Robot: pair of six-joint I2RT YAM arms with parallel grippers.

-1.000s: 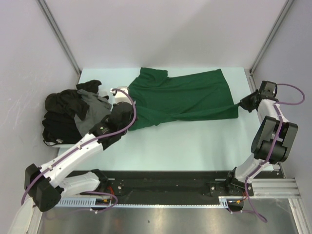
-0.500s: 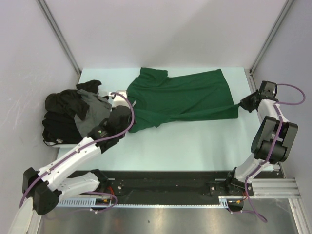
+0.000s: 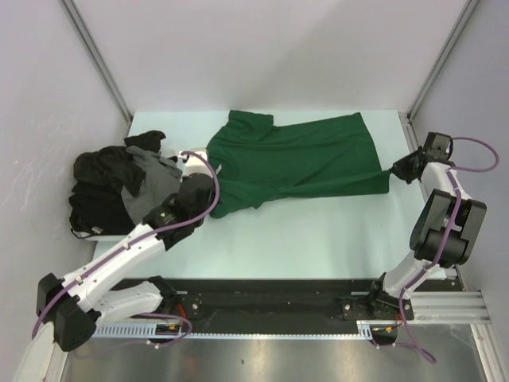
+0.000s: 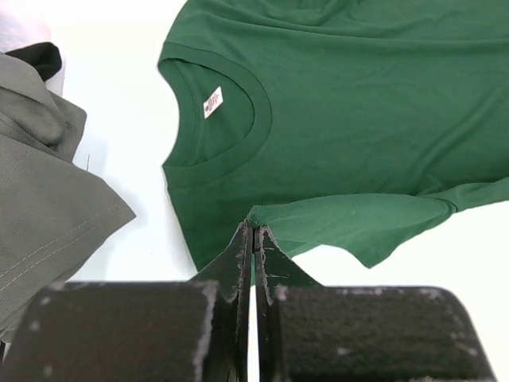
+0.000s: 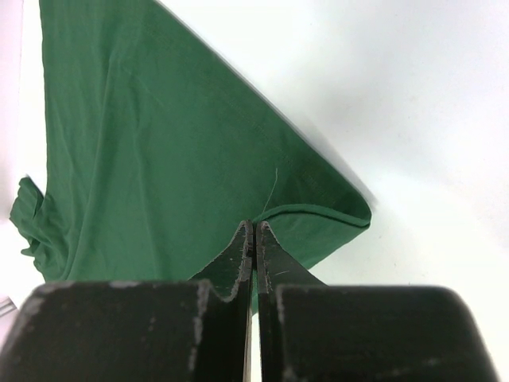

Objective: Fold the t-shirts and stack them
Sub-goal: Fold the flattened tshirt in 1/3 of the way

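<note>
While both arms reach in from opposite sides, we see the green t-shirt [image 3: 294, 159] lying spread across the far half of the pale worktop [image 3: 318, 231], its collar toward the left and its hem toward the right. The left end effector [image 4: 253, 231] has its fingers pressed together on a raised fold of green cloth at the near sleeve, just below the collar; from the left wrist view a thin sliver of green shows between the two fingers. Beyond that grip we can make out the round neckline with its small white neck label [image 4: 212, 102] inside.

At the other side, the right end effector [image 5: 254, 231] is clamped on the shirt's near hem corner, and from overhead the cloth there is drawn into a point toward the worktop's right edge. One sleeve sticks out at the far edge of the shirt.

At the left edge of the worktop we find a loose heap of the other tees: a grey t-shirt [image 3: 151, 179] draped on top beside the green collar, and a black t-shirt [image 3: 99, 191] bunched under and beyond it, partly hanging past the worktop's edge. The grey cloth lies just beside the green shirt; we cannot tell whether the two touch.
</note>
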